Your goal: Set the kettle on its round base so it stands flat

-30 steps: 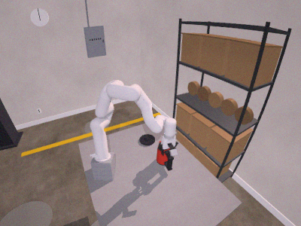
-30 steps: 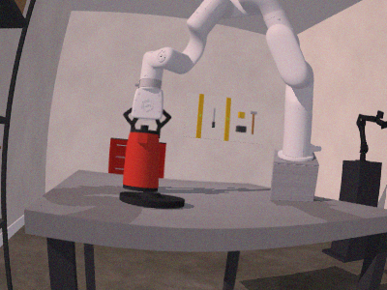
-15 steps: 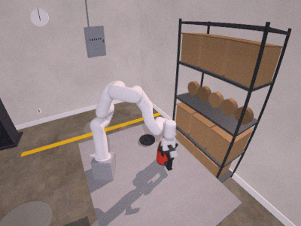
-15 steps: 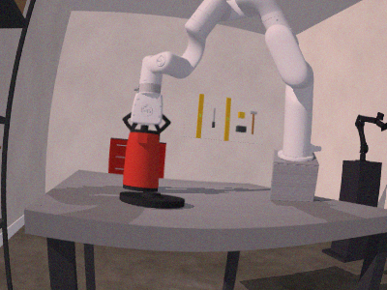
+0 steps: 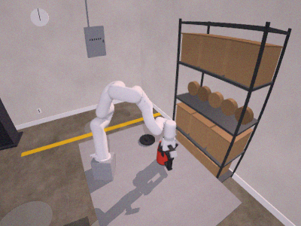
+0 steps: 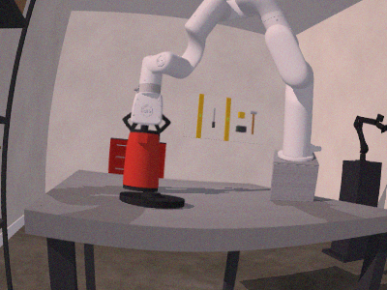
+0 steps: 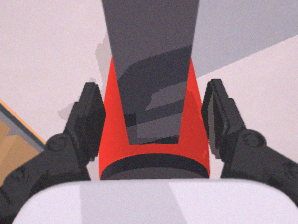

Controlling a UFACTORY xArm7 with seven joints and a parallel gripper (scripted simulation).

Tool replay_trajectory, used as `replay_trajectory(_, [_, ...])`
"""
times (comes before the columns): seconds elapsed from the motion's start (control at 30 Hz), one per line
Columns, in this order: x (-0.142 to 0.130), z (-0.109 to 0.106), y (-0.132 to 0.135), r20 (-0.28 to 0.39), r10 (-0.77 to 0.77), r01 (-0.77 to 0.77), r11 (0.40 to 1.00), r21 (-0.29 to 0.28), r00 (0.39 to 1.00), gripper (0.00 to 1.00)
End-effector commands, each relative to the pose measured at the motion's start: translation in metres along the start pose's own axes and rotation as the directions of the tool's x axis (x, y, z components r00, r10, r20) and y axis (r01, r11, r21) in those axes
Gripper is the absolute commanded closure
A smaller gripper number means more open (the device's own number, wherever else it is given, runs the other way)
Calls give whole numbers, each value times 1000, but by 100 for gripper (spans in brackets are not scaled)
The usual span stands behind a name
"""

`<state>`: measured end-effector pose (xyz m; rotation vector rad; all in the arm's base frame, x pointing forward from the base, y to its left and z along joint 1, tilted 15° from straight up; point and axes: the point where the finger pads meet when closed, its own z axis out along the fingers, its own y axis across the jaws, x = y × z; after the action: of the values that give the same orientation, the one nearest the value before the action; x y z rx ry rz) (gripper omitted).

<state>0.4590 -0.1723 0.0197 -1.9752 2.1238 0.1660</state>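
The red kettle (image 5: 162, 157) stands upright on the grey table, near the table's edge on the shelf side. The black round base (image 5: 147, 140) lies flat on the table, apart from the kettle. In the exterior view the base (image 6: 152, 199) lies in front of the kettle (image 6: 141, 161). My gripper (image 6: 145, 129) is open and comes down over the kettle's top. In the wrist view the fingers of my gripper (image 7: 156, 117) stand on either side of the red body (image 7: 152, 150) and its grey handle bar (image 7: 151, 75), with gaps on both sides. The lid knob is hidden.
A tall black shelf (image 5: 226, 94) with cardboard boxes and rolls stands close beside the table, just past the kettle. The arm's grey pedestal (image 5: 101, 166) sits on the table's far side from the shelf.
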Motion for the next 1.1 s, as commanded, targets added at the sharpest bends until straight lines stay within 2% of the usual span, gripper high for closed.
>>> replay_trajectory(0.0, [1,-2,-1,-2,0,0,1000,4,1000,19])
replay_trajectory(0.47, [1,-2,-1,-2,0,0,1000,4,1000,19])
replay_trajectory(0.5, [1,-2,-1,-2,0,0,1000,4,1000,100])
replay_trajectory(1.07, [1,-2,-1,-2,0,0,1000,4,1000,100])
